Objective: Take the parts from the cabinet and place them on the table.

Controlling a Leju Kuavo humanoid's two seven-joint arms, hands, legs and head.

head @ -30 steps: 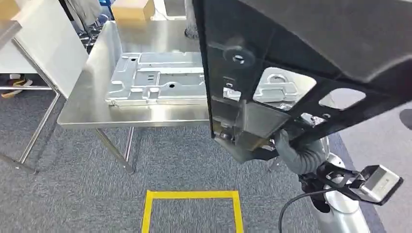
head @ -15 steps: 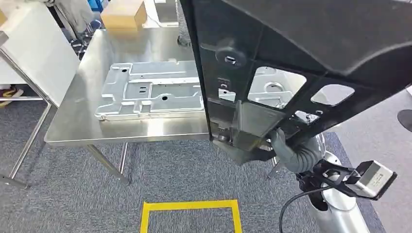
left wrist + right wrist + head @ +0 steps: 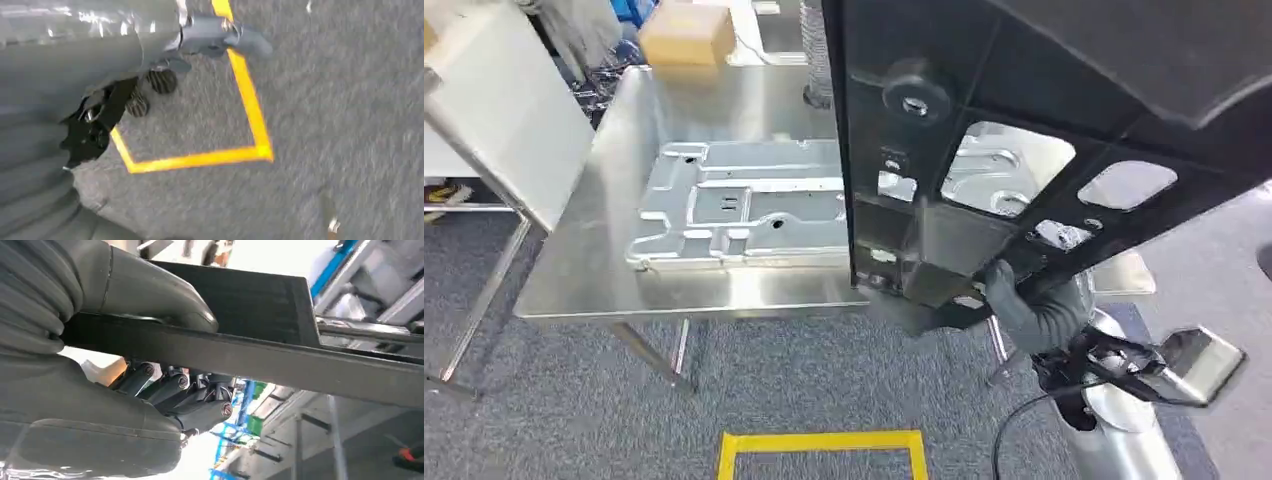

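Above the near edge of the table (image 3: pixel 674 295), the right hand (image 3: pixel 1024 305) pinches the lower rim of the black panel (image 3: pixel 1024 120), thumb over, fingers under. Held by one edge, the panel may swing and strike the metal plate (image 3: pixel 734 205) already lying there. The left hand (image 3: pixel 165 65) hangs over the floor, fingers loosely curled, holding nothing.

Head view looks down past the table (image 3: pixel 604 290); left wrist view shares its yellow floor square (image 3: pixel 824 445).
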